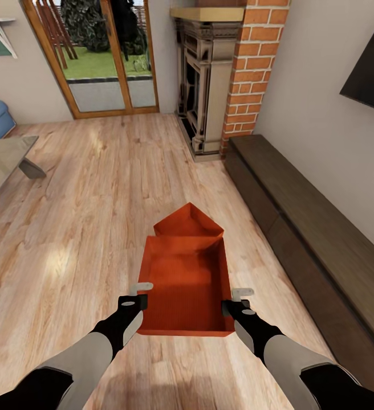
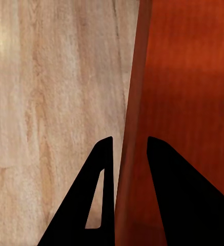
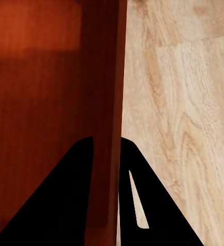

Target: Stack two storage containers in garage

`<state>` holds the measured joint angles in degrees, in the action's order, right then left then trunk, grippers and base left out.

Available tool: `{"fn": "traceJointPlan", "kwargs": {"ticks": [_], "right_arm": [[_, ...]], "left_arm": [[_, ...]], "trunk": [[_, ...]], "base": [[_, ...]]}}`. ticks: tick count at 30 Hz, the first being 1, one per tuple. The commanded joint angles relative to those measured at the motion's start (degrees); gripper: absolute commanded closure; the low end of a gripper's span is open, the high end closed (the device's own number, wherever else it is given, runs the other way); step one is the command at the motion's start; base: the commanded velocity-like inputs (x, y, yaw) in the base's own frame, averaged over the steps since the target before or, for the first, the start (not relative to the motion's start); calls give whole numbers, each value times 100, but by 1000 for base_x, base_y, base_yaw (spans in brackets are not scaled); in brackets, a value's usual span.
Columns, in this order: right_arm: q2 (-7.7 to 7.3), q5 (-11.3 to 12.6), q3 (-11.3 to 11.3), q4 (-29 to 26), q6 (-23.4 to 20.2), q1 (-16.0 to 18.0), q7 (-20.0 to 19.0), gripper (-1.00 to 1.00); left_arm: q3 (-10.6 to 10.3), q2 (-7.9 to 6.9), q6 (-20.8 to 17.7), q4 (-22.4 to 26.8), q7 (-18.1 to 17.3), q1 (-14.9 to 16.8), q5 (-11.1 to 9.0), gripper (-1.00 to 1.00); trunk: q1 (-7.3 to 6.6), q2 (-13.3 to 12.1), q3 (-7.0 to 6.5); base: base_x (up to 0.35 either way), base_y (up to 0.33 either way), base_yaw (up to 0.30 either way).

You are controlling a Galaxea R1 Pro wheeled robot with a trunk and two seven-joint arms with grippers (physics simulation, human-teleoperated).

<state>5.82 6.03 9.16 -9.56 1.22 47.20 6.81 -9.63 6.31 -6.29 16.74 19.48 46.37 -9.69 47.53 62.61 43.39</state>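
You have the near orange-red open-topped rectangular storage container [image 1: 187, 287] gripped by both arms, one on each long side wall, above the light wood plank floor [image 1: 84, 228] of the living room. The second orange-red container [image 1: 190, 222] lies just beyond it, turned at an angle, a corner pointing away from you; whether the two touch cannot be told from the head view.

Left gripper [image 2: 126, 174]: the fingers straddle the thin left wall of the near container, one outside over the planks, one inside over the bin's bottom. The gap between them is narrow and the wall fills it, so judge this gripper clamped on the wall. Right gripper [image 3: 105, 174]: the same arrangement on the right wall, fingers close together with the wall between them, so judge it clamped as well.

To carry well from here:
- Keep both wrists at equal height so the bin stays level.
- Hold the spacing between the arms constant. Pulling apart or squeezing inward is likely to bend the thin walls or work them out of the fingers.
- Keep the bin clear of the second container when you raise it.
- When you turn the base, give room to the long low dark-wood cabinet [image 1: 312, 228] on your right and the red-brick fireplace column [image 1: 255, 68] ahead.
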Motion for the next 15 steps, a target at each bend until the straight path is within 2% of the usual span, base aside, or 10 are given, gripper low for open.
{"fn": "traceJointPlan", "kwargs": {"ticks": [1,15], "right_arm": [[7,126,50,24,10,0,40,100],[7,121,51,24,16,0,40,100]], "left_arm": [[49,1,-30,31,74,3,154,100],[49,10,-30,31,74,2,152,100]], "trunk": [[-22,-39,-24],[-330,-601,-399]], "base": [[0,0,0],[0,0,0]]}}
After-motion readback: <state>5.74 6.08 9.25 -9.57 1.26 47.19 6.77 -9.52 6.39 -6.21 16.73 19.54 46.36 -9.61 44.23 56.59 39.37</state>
